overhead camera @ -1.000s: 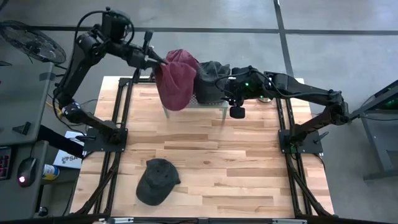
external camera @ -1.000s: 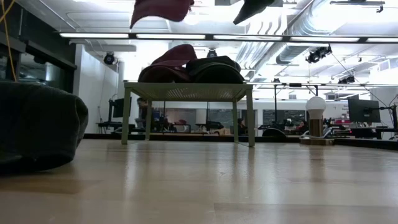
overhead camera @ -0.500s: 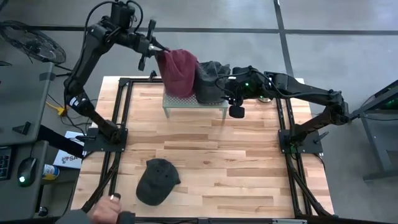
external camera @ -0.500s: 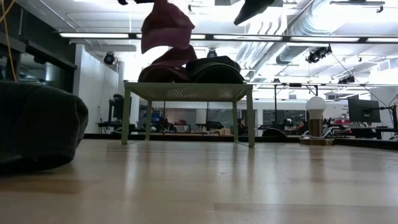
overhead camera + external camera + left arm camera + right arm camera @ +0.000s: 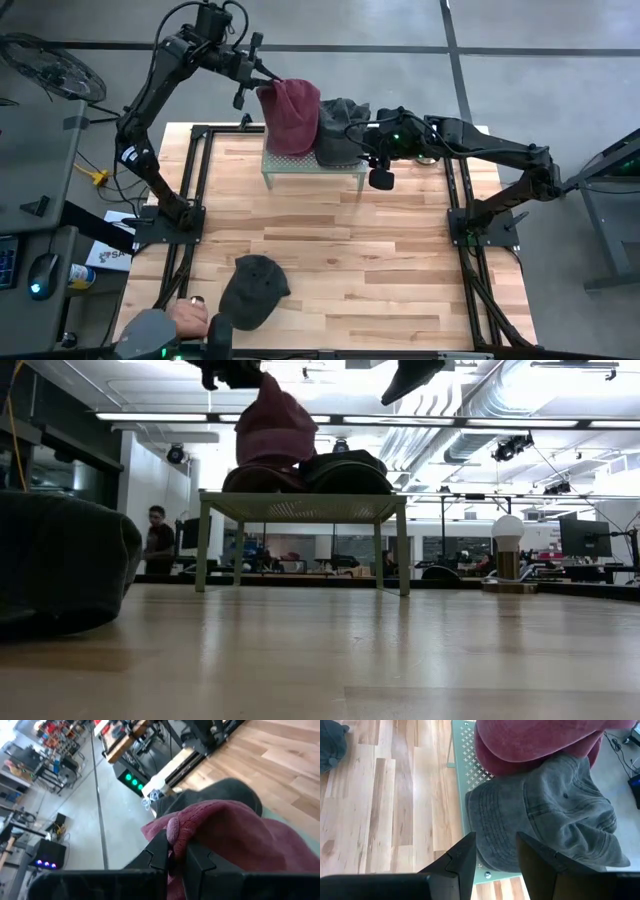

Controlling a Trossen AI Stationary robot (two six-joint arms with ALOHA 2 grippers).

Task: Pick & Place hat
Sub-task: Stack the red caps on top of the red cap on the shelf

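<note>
Step in hand: you are placing; the left gripper [image 5: 262,82] holds a maroon hat [image 5: 291,115] pinched by its edge, hanging over the green stand [image 5: 312,167] at the table's 12 o'clock edge.
Left jaws: clenched on a fold of the maroon fabric, as the left wrist view shows.
Where the hat is: in the low view its lower part appears to meet a second maroon hat [image 5: 262,478] already lying on the stand, though you cannot be sure of contact from there.
Next move: by my reading, you lower a little more so the hat settles on the pile, then let go; watch that it does not slide off the stand's 9 o'clock end.
Right gripper [image 5: 372,133]: it hovers just at 3 o'clock of a grey hat [image 5: 338,130] on the stand, jaws spread and empty.
Still to do: a dark hat [image 5: 253,290] lies on the wooden table [image 5: 400,260] near 7 o'clock, untouched.
Hard to make out: the left fingertips are buried in fabric, and the low view crops both grippers at the frame edge.
Bystander: a person [image 5: 165,332] is partly cut off at the table's 7 o'clock corner.
</note>
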